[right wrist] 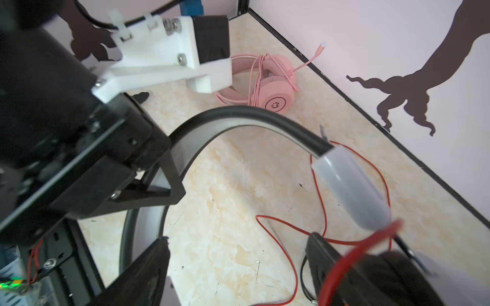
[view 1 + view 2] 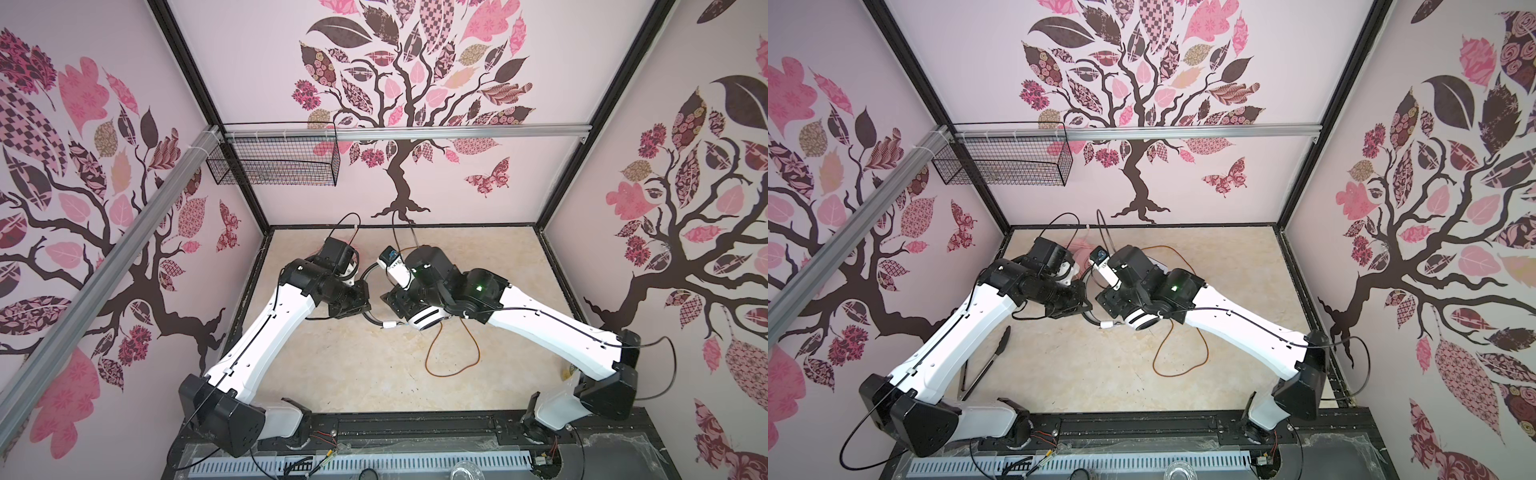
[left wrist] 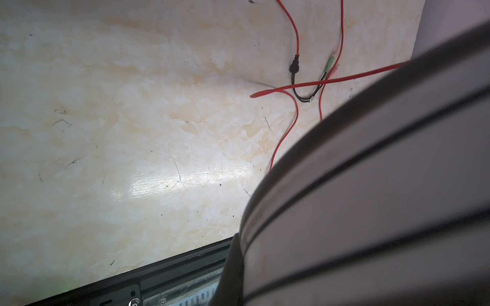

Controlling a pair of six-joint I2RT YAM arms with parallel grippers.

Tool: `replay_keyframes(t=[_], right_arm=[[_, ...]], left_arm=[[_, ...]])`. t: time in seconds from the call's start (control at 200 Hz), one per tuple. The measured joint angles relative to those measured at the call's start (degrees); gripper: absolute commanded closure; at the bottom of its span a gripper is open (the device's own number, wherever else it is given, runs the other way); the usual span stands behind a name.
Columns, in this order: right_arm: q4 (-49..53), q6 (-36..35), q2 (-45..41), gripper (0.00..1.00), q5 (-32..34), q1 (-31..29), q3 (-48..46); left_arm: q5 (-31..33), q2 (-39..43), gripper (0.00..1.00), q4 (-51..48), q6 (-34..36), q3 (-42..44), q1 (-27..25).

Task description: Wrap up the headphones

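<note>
White headset (image 1: 350, 185), black-edged band (image 1: 252, 116) (red cable (image 3: 344, 77) loose)

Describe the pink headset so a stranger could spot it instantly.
Find the back wall with the painted tree trunk; the pink headset lies at its foot on the table. Its cable is wound around it, unlike the red cable sprawled loose.

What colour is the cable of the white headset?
The cable is red, slightly orange. The right wrist view shows it best.
</note>
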State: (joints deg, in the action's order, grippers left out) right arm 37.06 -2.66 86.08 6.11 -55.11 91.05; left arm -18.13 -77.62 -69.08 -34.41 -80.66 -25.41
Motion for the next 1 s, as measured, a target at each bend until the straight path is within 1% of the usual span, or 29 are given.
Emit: replay_keyframes(t=[0.08, 0.19, 0.4, 0.53, 0.595, 0.69, 0.805, 0.84, 0.925, 1.0], right_arm=[[0.17, 0.98, -2.93, 0.16, -2.43, 1.75, -0.79], [0.24, 1.42, -5.62, 0.16, -3.87, 2.23, -0.79], [-0.02, 1.84, -8.04, 0.18, -3.52, 2.75, -1.07], [-1.42, 2.73, -11.15, 0.24, -1.40, 3.58, -5.11], [-2.89, 3.96, -13.64, 0.28, -1.11, 5.46, -8.41], [-5.77, 5.97, -18.49, 0.32, -1.62, 11.47, -14.78], [-10.40, 9.68, -25.18, 0.36, -4.94, 21.64, -24.55], [-12.15, 11.21, -26.91, 0.36, -7.34, 25.05, -27.85], [-18.23, 15.54, -30.21, 0.38, -15.76, 34.21, -36.98], [-24.02, 19.61, -30.12, 0.38, -21.64, 39.23, -44.65]], left_arm=[[0.85, -0.39, 1.00, -0.33, -0.13, 0.00, 0.55], [1.33, -0.83, 1.00, -0.33, -0.33, 0.00, 0.70], [1.75, -0.96, 1.00, -1.86, 0.26, 0.00, 0.63], [2.21, -0.96, 1.00, -2.03, 0.26, 0.00, 0.74], [2.34, -0.96, 1.00, -2.23, 0.46, 0.00, 0.72], [2.49, -0.96, 1.00, -2.32, 1.20, -0.02, 0.72], [2.95, -0.96, 1.00, -2.71, 1.86, -0.37, 0.79], [3.06, -0.96, 1.00, -2.91, 1.95, -0.72, 0.90], [3.04, -1.05, 1.00, -3.72, 2.10, -2.60, 1.42], [3.02, -1.36, 1.00, -4.44, 1.86, -5.53, 2.05]])
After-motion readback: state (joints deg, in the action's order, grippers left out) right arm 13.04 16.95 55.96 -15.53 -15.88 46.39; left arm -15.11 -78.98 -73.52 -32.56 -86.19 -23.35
